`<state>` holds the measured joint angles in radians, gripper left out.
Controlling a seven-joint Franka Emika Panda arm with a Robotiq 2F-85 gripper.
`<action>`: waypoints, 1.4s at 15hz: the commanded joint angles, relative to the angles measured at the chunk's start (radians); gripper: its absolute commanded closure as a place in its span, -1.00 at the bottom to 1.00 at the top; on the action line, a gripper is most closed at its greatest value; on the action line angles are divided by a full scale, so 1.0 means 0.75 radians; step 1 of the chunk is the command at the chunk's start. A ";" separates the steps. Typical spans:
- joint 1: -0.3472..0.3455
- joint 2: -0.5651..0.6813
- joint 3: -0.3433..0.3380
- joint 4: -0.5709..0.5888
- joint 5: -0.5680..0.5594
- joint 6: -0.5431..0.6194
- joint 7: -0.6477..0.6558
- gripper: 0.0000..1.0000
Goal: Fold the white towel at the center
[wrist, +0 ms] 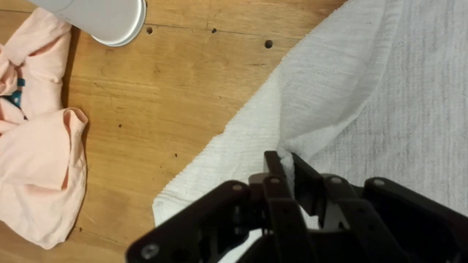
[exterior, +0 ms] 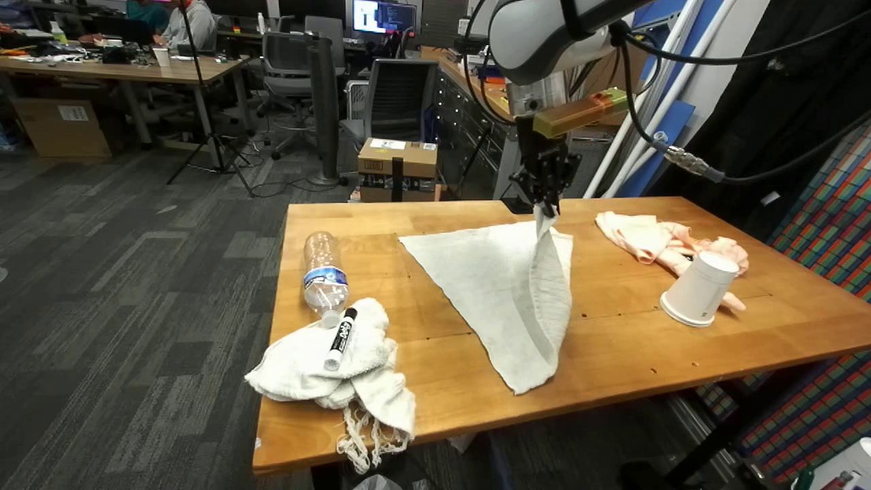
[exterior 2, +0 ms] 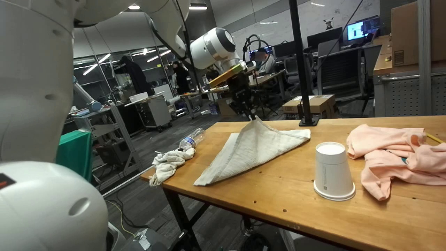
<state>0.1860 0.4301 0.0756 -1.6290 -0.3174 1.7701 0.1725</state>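
- Wrist view: my claw (wrist: 286,159) is clamping on a pinch of the white towel (wrist: 413,128), w/ cloth bunching btwn the jaws.
- Same view: the towel's lifted edge is curving away from the grip, cloth spreading to both sides of it.
- Towel pos.: it's resting around the middle of the worktop (exterior: 463,381), btwn the clear bottle (exterior: 321,255) and the white cup (exterior: 704,286). In both exterior views the gripped part is standing up in a peak right under my claw; the flap is leaning up off the lower layer.
- Bottle, w/ blue label, is lying on its side, neck toward the white rag (exterior: 364,374); can't tell if they're touching.
- Marker (exterior: 341,339), blk & white, is lying on top of the rag, whose fringe is hanging over the worktop's edge.
- Cup is standing upside down, just beside the pale pink cloth (exterior 2: 390,153), which is lying crumpled.
- Black post (exterior 2: 300,62) is standing at the worktop's edge, in an exterior view.
- Bkgd: a cardboard box (exterior: 401,156) is sitting beyond the worktop.
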 commanded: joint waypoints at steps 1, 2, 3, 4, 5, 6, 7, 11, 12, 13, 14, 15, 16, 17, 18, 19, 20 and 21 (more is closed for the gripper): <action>0.047 0.095 0.013 0.190 0.053 -0.095 0.029 0.91; 0.061 0.111 0.017 0.220 0.060 -0.107 0.034 0.91; 0.076 0.128 0.020 0.249 0.066 -0.118 0.039 0.91; 0.092 0.148 0.023 0.278 0.070 -0.132 0.045 0.91; 0.107 0.164 0.025 0.304 0.072 -0.142 0.051 0.91; 0.121 0.180 0.027 0.328 0.074 -0.153 0.056 0.91; 0.135 0.198 0.028 0.355 0.074 -0.159 0.064 0.91; 0.185 0.265 0.033 0.454 0.078 -0.179 0.084 0.91; 0.198 0.284 0.033 0.481 0.077 -0.187 0.090 0.91; 0.210 0.301 0.032 0.507 0.075 -0.192 0.096 0.91; 0.225 0.321 0.030 0.536 0.071 -0.194 0.107 0.91; 0.239 0.340 0.028 0.563 0.068 -0.194 0.117 0.92; 0.251 0.362 0.027 0.593 0.067 -0.194 0.125 0.92; 0.262 0.381 0.025 0.619 0.066 -0.193 0.132 0.92; 0.271 0.402 0.024 0.647 0.068 -0.195 0.138 0.92; 0.281 0.424 0.022 0.678 0.069 -0.196 0.145 0.92; 0.290 0.443 0.020 0.702 0.069 -0.196 0.149 0.92; 0.296 0.468 0.018 0.733 0.069 -0.196 0.151 0.92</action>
<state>0.3872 0.7126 0.0988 -1.1994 -0.2827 1.6638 0.2712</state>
